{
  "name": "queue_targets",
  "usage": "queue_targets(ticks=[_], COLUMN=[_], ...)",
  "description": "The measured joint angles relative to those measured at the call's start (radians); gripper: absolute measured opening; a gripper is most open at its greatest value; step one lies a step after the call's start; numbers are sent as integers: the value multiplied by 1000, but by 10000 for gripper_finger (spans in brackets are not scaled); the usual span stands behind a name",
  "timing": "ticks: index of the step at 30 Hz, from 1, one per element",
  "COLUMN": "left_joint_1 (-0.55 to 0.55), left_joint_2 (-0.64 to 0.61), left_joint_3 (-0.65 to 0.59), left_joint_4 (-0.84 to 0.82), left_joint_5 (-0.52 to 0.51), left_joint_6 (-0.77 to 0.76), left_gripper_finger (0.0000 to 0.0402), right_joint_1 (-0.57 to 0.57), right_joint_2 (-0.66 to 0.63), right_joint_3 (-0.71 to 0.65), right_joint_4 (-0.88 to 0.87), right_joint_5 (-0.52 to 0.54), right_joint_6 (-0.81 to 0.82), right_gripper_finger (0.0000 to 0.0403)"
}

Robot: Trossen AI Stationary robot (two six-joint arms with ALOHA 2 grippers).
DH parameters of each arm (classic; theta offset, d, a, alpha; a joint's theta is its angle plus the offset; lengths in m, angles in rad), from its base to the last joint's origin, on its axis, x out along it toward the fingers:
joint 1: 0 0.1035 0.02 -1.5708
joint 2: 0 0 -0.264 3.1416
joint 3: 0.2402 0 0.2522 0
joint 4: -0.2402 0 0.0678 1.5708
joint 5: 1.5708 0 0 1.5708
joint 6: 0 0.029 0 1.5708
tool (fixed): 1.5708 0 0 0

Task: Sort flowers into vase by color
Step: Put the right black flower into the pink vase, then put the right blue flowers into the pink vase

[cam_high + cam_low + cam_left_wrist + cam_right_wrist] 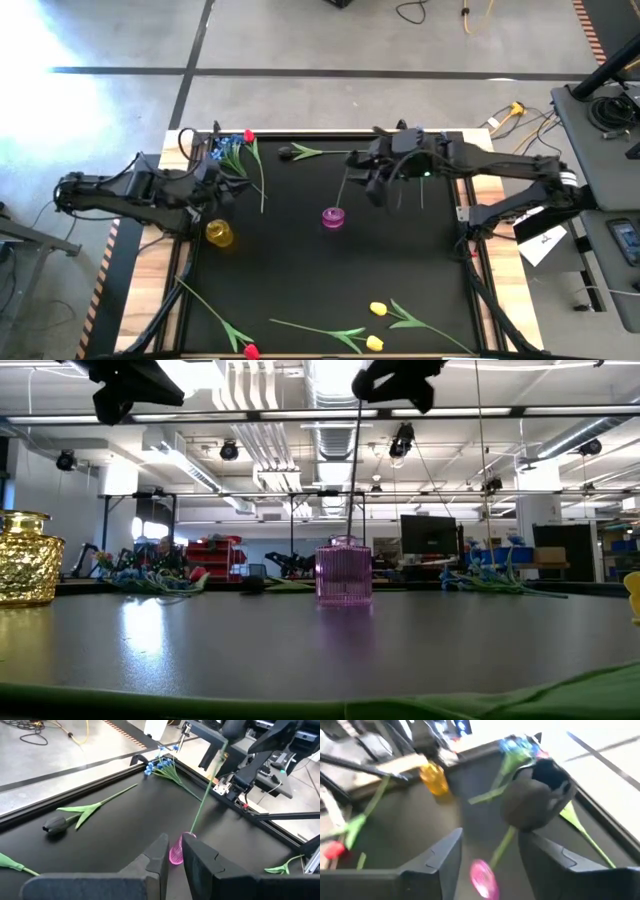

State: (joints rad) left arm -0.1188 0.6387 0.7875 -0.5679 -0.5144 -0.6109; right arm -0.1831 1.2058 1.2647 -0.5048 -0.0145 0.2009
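Overhead, right gripper (372,178) open near thin green stem (345,186) above ribbed pink vase (333,217)

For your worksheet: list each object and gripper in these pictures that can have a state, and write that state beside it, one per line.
Pink vase: upright, one stem standing in it.
Yellow vase: upright, no flower in it.
Dark flower: released by the open right gripper, stem end in the pink vase.
Second dark flower: lying flat.
Blue flowers: lying flat.
Yellow tulips: lying flat.
Red tulip: lying flat.
Left gripper: slightly open, empty.
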Motion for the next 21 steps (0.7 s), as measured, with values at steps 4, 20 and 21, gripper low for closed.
queue_targets(ticks=[4, 20, 21], left_joint_1=[0, 1, 1], left_joint_2=[-7, -6, -5], left_joint_3=[12, 17, 16], left_joint_4=[-6, 2, 2], left_joint_5=[0, -3, -3], left_joint_6=[15, 18, 18], left_gripper_finger=[39, 39, 39], right_joint_1=[-12, -213, -238], right_joint_2=[-41, -65, -65], right_joint_3=[23, -201, -224], right_joint_4=[-203, -585, -575], right_joint_5=[76, 217, 217], right_joint_6=[10, 313, 328], right_gripper_finger=[203, 208, 208])
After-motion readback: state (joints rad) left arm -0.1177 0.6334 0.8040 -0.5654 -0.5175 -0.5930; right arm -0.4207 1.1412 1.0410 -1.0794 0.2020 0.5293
